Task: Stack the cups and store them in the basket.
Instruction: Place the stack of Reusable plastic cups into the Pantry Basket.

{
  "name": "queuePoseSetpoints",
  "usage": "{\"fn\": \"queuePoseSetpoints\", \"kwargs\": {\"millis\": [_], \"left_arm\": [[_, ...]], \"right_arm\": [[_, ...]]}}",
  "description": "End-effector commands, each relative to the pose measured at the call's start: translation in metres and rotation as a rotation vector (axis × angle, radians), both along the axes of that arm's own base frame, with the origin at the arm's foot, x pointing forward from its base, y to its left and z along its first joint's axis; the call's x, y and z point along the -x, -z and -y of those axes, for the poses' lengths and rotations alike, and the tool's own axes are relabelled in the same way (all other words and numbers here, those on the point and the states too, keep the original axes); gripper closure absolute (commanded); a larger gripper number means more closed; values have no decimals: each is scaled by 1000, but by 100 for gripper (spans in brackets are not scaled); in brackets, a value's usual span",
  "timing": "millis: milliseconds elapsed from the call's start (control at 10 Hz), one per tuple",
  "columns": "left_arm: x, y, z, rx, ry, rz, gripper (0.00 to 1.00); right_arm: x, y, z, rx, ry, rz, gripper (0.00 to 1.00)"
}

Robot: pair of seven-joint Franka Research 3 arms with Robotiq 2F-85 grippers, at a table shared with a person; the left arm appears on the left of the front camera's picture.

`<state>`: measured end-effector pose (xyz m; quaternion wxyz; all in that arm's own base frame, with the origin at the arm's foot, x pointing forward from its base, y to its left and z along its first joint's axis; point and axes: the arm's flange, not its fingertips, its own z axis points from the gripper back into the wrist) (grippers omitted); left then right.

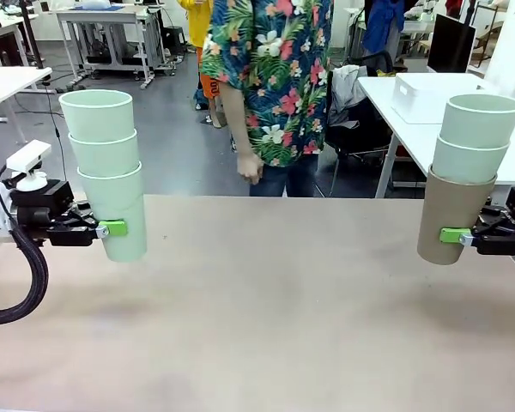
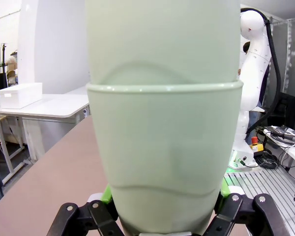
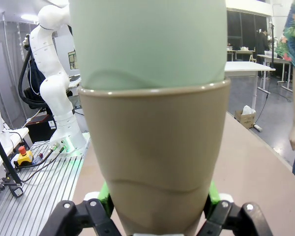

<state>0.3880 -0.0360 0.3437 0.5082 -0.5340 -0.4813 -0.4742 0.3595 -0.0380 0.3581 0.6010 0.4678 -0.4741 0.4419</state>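
The brown table (image 1: pixel 257 326) has a person (image 1: pixel 270 86) at its far edge. At left, the left claw (image 1: pixel 112 228) clamps the bottom of three stacked mint cups (image 1: pixel 105 172), upright. At right, the right claw (image 1: pixel 453 235) clamps a tan cup (image 1: pixel 451 215) holding two mint cups (image 1: pixel 474 137).

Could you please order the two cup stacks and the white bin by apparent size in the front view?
1. Tied: left mint cup stack and right tan-based cup stack look alike.
2. Smallest: white bin, though farther away.
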Motion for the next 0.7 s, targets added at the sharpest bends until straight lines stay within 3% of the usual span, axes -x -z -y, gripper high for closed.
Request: {"fn": "queuePoseSetpoints", "kwargs": {"millis": [0,600], "left_arm": [[1,-4,1,6,2,9,15],[1,-4,1,6,2,9,15]], "right_arm": [[-2,-4,0,-8,13,9,16],[-2,-4,0,-8,13,9,16]]}}
